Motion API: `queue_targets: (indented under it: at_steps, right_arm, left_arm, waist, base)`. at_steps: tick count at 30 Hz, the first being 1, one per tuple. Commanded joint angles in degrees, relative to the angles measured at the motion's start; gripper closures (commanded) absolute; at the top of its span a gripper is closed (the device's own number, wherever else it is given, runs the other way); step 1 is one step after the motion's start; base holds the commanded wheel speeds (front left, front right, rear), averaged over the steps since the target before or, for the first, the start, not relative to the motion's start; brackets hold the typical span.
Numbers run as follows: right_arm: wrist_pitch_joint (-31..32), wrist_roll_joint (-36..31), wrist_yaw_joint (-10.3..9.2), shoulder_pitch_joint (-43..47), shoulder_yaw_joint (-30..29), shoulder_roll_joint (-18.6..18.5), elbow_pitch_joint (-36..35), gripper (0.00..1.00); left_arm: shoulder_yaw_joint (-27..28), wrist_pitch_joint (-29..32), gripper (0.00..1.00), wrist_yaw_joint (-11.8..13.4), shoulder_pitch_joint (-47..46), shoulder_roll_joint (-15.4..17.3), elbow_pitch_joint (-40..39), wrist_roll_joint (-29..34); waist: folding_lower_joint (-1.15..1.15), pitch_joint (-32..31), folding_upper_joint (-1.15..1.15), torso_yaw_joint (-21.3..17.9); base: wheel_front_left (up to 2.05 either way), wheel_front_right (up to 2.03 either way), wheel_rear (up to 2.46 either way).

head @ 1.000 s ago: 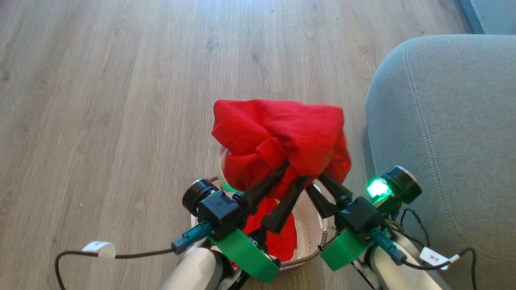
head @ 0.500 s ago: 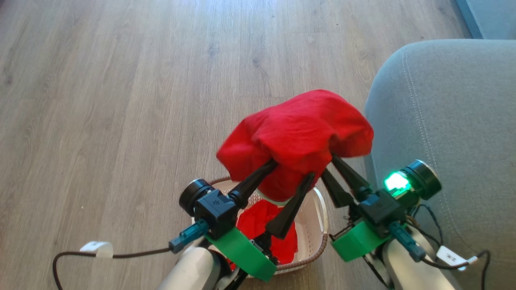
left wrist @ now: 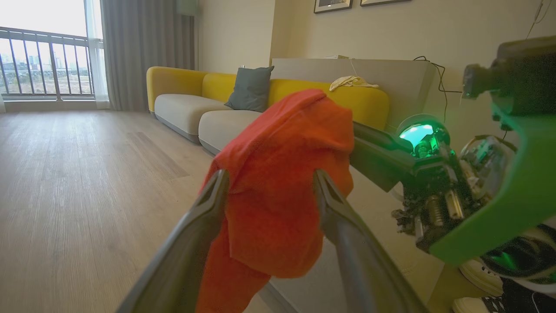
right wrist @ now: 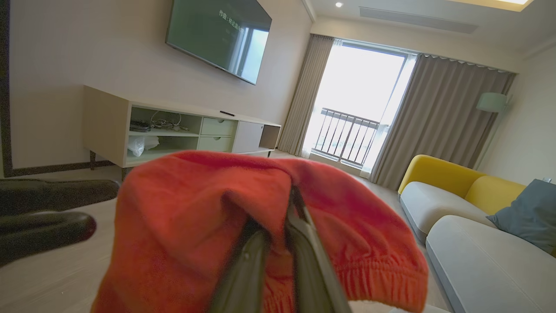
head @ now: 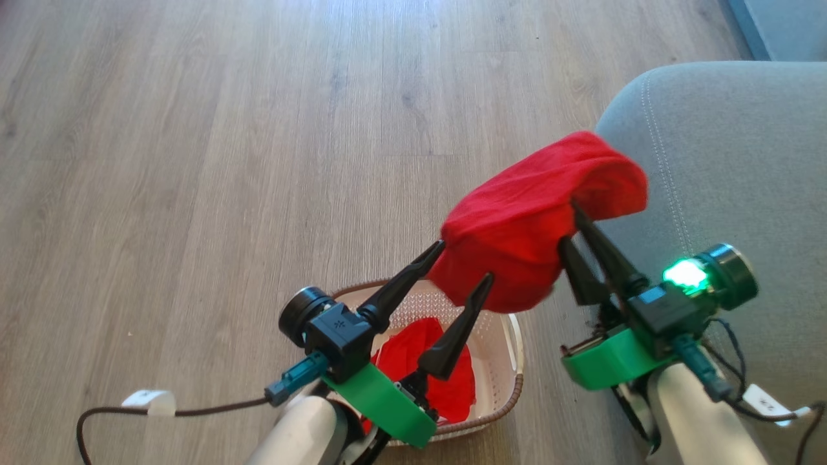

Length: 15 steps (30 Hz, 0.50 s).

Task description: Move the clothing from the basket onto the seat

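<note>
A bright red piece of clothing [head: 530,219] hangs in the air, bunched, right at the seat's left edge. My right gripper [head: 568,223] is shut on it; in the right wrist view the gripper [right wrist: 280,213] bites into the red fabric [right wrist: 182,208]. My left gripper [head: 465,260] is open over the basket, its tips at the cloth's lower left edge. In the left wrist view the cloth [left wrist: 282,174] hangs between the spread fingers [left wrist: 215,191], unpinched. The cream basket [head: 501,352] stands on the floor with another red piece of clothing [head: 404,355] inside. The grey seat [head: 730,148] lies to the right.
Wood floor stretches ahead and to the left. A dark cable with a white tag [head: 148,400] trails at the lower left. A yellow sofa [left wrist: 186,104] and a low TV cabinet [right wrist: 173,134] stand farther off. Shoes [left wrist: 478,278] lie beside my right arm.
My left gripper has opened and let go of the red clothing. The right gripper has carried it to the right and up, from above the basket to the seat's edge.
</note>
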Motion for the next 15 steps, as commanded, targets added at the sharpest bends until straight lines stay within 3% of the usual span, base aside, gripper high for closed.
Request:
queue_targets:
  at_steps: [1, 15]
  right_arm:
    - [-0.37, 0.49, 0.39, -0.62, 0.45, 0.94, -2.34, 1.00]
    - [-0.37, -0.36, 0.39, -0.52, -10.12, 2.03, -5.46, 1.00]
  left_arm:
    - [2.12, -0.29, 0.00, -0.09, -1.14, -0.07, -1.84, 0.66]
    - [3.20, -0.29, 0.00, -0.09, -1.05, -0.07, 0.42, 4.73]
  waist:
    - [0.00, -0.01, 0.00, -0.07]
    - [0.00, 1.51, 0.00, -1.12]
  base:
    - [0.00, 0.00, 0.00]
    - [0.00, 0.00, 0.00]
